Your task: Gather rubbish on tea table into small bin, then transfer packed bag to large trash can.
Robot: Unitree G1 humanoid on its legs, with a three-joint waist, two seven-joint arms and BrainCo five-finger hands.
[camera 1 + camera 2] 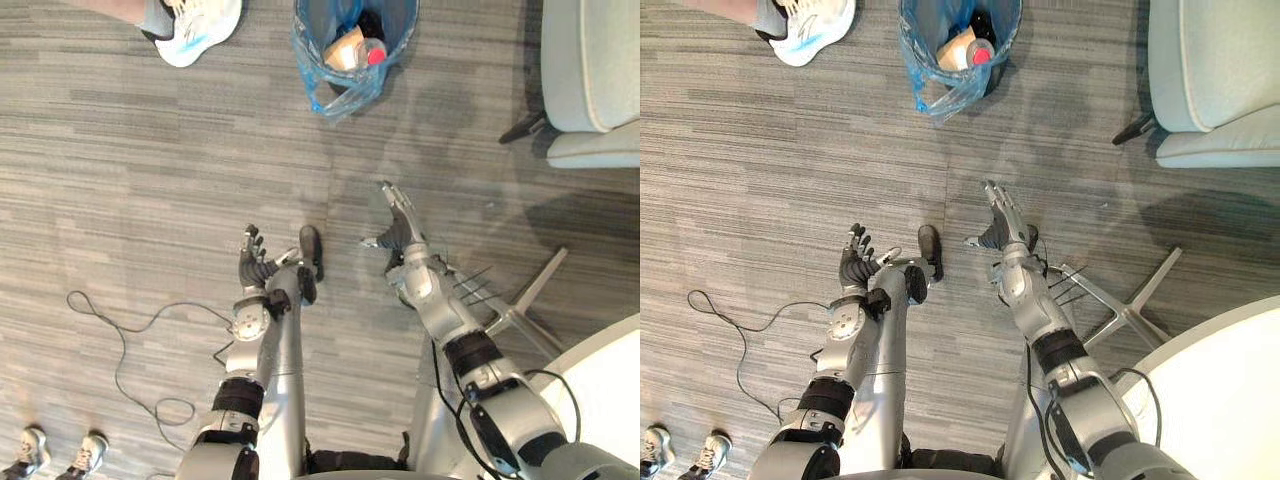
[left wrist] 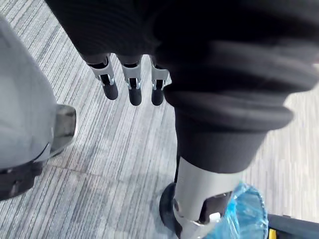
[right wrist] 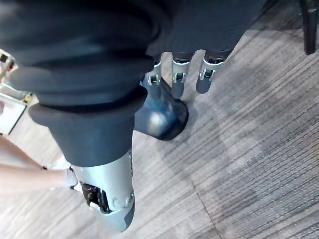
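A bin point(image 1: 404, 28) lined with a blue plastic bag point(image 1: 340, 95) is standing on the grey wood-grain floor point(image 1: 150, 180) at the far side of the scene, well apart from both hands. Rubbish is lying inside it, with a brown carton point(image 1: 345, 48) sitting just beside a bottle with a red cap point(image 1: 375, 52), and the bag's loose edge is hanging down over the near wall of the bin. The left hand point(image 1: 253, 258) is hovering over bare floor with its fingers point(image 2: 134, 89) straight and slightly spread, holding nothing. The right hand point(image 1: 398, 228) is reaching forward in the direction of the bin, its fingers point(image 3: 177, 79) also stretched out straight and holding nothing. The 2 hands are hanging near each other, and neither is touching the bin or the bag. To the left of the bin a person's white shoe point(image 1: 200, 25) is resting on the floor, and 2 more shoes point(image 1: 55, 452) are showing at the near left. A pale armchair point(image 1: 590, 70) is standing at the far right, a metal table base point(image 1: 520, 305) is standing beside the right arm, and its white top point(image 1: 610, 390) is curving in at the near right.
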